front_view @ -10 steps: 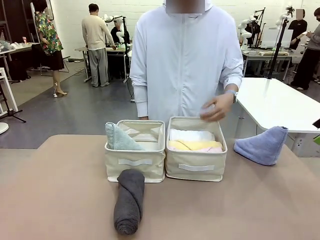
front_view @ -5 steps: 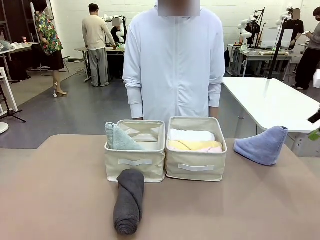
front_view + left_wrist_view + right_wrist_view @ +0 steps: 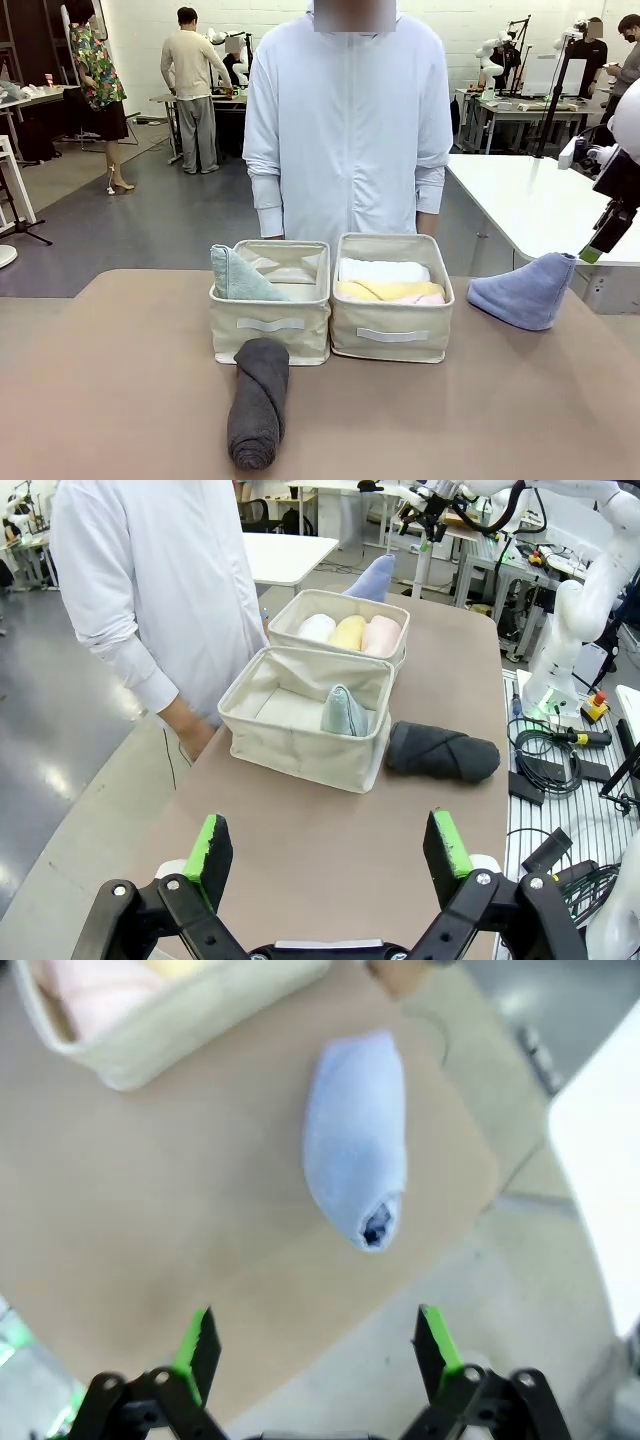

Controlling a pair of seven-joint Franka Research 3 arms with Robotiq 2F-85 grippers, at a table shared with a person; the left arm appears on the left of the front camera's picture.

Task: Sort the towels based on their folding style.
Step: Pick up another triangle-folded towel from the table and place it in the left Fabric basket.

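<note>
While the right gripper (image 3: 315,1322) gapes, the blue towel (image 3: 357,1130) (cone-folded) lies below.

1. Beige tabletop (image 3: 120,380) lies bare left of the cream fabric left bin (image 3: 300,342).
2. A dark grey rolled terry towel (image 3: 258,400) touches that bin's front, blocking it.
3. Bare table separates the cream fabric right bin (image 3: 350,340) from the periwinkle blue cone-folded towel (image 3: 525,292).
4. A person in white (image 3: 350,130) stands close behind both bins.

light: bright, even | shadows: soft | right wrist view: blurred
</note>
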